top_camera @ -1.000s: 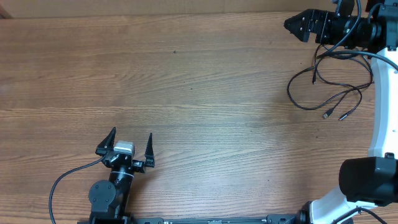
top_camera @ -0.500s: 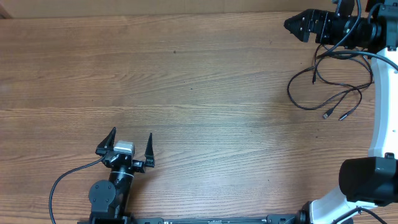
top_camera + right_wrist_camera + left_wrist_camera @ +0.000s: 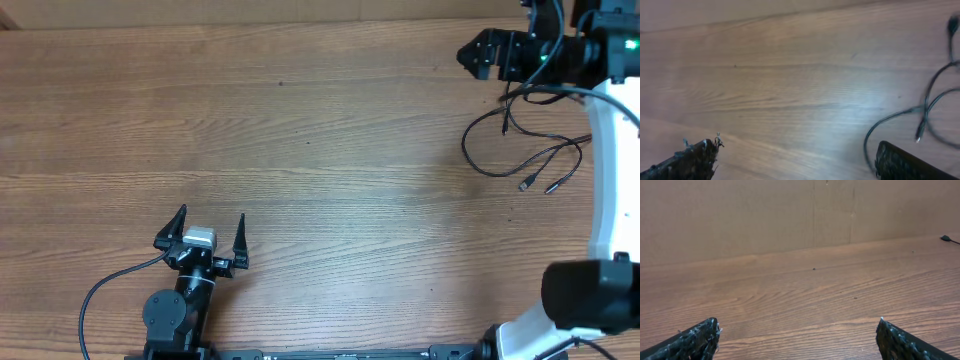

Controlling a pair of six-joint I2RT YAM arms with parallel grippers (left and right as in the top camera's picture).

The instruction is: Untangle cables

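1. Overhead, the cables (image 3: 548,158) lie at the far right of the table (image 3: 330,130): thin black cords in loose, overlapping loops, with two small plug ends side by side.
2. My right end effector (image 3: 472,55) hovers just beyond them, fingers wide apart and empty.
3. My left end effector (image 3: 212,214) is well apart from them, near my base, fingers likewise spread and empty.

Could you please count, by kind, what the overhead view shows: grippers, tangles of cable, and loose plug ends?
Grippers: 2, the left gripper and the right gripper, both open
Tangle of cables: 1
Plug ends: 3
Total: 6
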